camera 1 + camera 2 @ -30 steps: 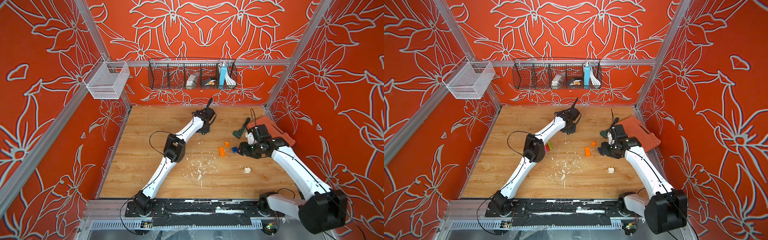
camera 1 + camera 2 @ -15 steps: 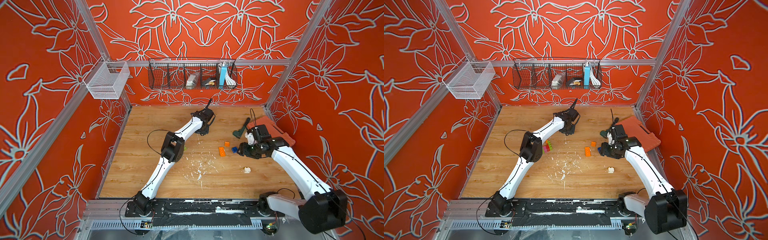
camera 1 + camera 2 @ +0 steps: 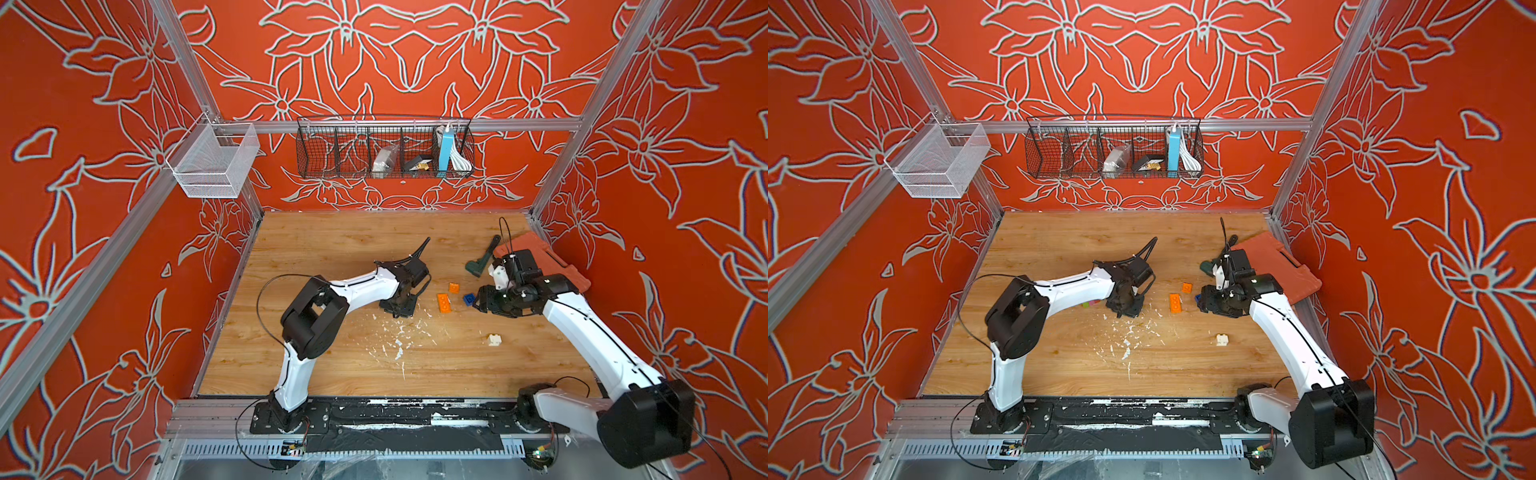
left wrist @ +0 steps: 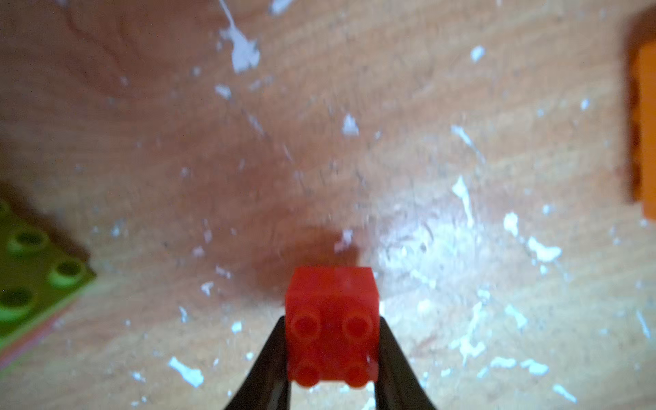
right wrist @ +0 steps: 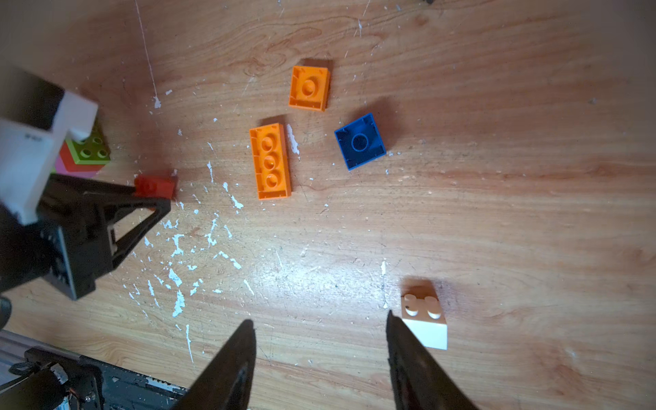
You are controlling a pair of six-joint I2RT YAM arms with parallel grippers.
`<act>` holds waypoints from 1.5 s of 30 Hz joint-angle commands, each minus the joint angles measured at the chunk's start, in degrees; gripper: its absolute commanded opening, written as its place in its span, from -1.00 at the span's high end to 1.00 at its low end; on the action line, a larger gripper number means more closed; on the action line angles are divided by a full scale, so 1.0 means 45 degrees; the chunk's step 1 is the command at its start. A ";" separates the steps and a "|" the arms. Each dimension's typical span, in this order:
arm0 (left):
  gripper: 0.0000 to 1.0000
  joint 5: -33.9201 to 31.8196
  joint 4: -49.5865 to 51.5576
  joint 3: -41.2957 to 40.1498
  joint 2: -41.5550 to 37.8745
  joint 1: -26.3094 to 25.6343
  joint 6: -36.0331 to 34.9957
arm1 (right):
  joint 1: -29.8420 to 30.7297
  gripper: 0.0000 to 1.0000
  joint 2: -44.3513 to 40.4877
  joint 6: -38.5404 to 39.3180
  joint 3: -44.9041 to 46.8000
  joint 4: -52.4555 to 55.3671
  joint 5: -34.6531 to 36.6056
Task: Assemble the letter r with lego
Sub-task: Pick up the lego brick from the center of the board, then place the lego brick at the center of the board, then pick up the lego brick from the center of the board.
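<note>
Clamping red brick (image 4: 332,301), left pincer (image 4: 332,324); studs toward wrist.

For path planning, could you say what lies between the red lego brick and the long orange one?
Only wooden tabletop with white flecks, in the right wrist view.

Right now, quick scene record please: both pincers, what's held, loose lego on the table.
left pincer: shut on red brick
right pincer: open, empty
loose, underside up: long orange brick, small orange brick, blue brick
loose, apart: white brick
stack: lime green brick on top, red and pink below, partly hidden
</note>
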State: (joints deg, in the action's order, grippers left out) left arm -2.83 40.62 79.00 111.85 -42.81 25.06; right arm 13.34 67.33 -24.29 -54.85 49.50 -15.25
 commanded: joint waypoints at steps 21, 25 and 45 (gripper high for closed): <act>-0.36 -0.0244 -0.1958 -0.5531 -0.4509 -0.0566 0.1537 | -0.0107 -0.28 0.1133 -0.0085 -0.0319 0.1273 0.1597; -0.62 -0.0309 -0.1835 -0.5675 -0.5539 -0.0566 0.1395 | -0.0100 -0.33 0.1086 -0.0672 0.0002 0.1736 0.2427; -0.71 0.0220 -0.2367 -0.6829 -0.8587 -0.0565 0.1480 | -0.0095 -0.35 0.5209 -0.1144 0.0621 0.1601 0.2726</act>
State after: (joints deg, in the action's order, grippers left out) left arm -2.20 30.30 48.58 73.87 -45.12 31.16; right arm 13.34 89.60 -29.32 -52.73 56.29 -3.27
